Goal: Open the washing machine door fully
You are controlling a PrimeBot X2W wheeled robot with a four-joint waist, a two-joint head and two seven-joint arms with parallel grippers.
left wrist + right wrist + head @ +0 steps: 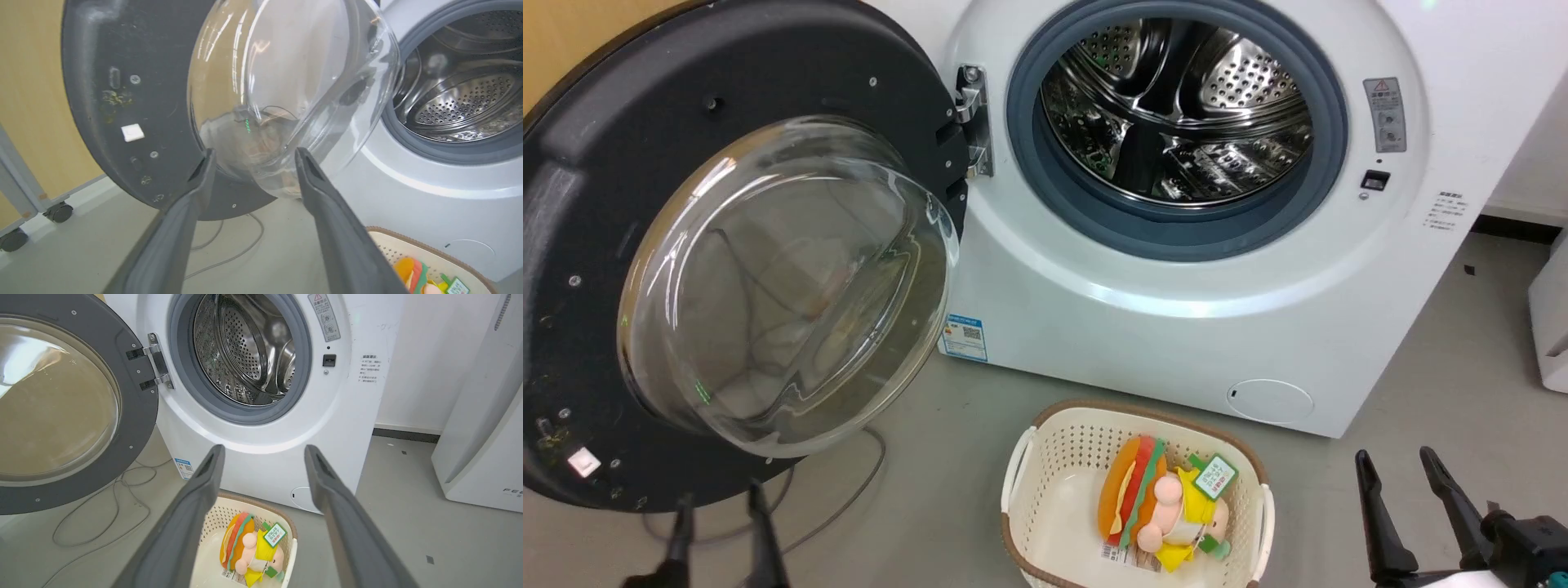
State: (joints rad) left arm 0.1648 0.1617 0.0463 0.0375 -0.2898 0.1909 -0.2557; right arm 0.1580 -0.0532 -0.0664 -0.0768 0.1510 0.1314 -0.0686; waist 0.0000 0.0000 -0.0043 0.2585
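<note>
The washing machine door (743,269) stands swung wide on its metal hinge (972,122) at the robot's left of the washing machine (1176,327), its black inner face and bulging glass bowl turned toward the head camera. The grey rubber ring (1176,237) and the perforated steel drum (1176,106) lie fully exposed. The left gripper (719,496) hangs low by the door's bottom rim, its two dark fingers parted and gripping nothing (in the left wrist view the fingertips frame the lower edge of the bowl, though whether they touch the door cannot be told). The right gripper (1395,454) hovers at the lower right, well apart from the machine, its fingers spread wide and likewise empty. On the grey floor in front of the washer sits a cream basket (1013,482) with a brown rim, holding a plush toy (1152,506) shaped like a hot dog and a pink and yellow plush figure. A thin cable (866,474) trails across the floor beneath the door, and a blue sticker (965,336) marks the machine's lower left corner.
</note>
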